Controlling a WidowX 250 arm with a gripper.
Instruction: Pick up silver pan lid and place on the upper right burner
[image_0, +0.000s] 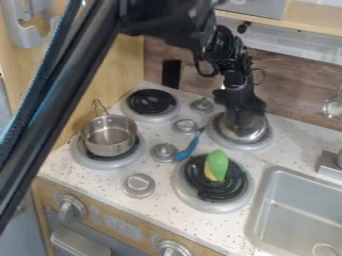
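Keep clear of the green and yellow toy (216, 164) on the near right burner (198, 200). Beyond it, the silver lid (242, 132) appears on the far right burner (255, 146), under the gripper (242, 113); whether clamped, I cannot tell. Seat it level before rising straight up.
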